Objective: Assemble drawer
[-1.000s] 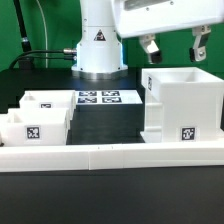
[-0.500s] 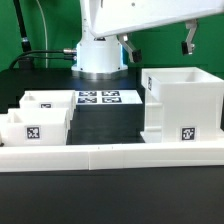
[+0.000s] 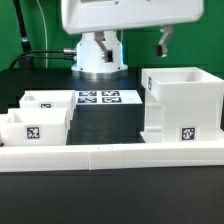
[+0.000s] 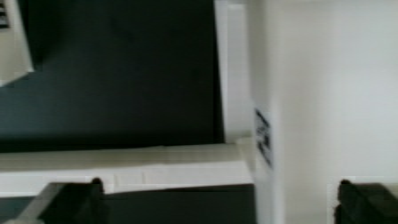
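Leftmost in the exterior view, the drawer's two small trays sat behind the border wall, with the nearer tray cut off by the frame edge. At mid-table lay the marker board. Further right stood the housing, its inside unseen. Above it, the gripper hung empty, spread wide, with one finger in front of the robot base. The wrist view gave blurred dark fingertips, far apart.

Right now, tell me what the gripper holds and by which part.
Nothing. The gripper is open and empty, raised clear of the drawer housing.
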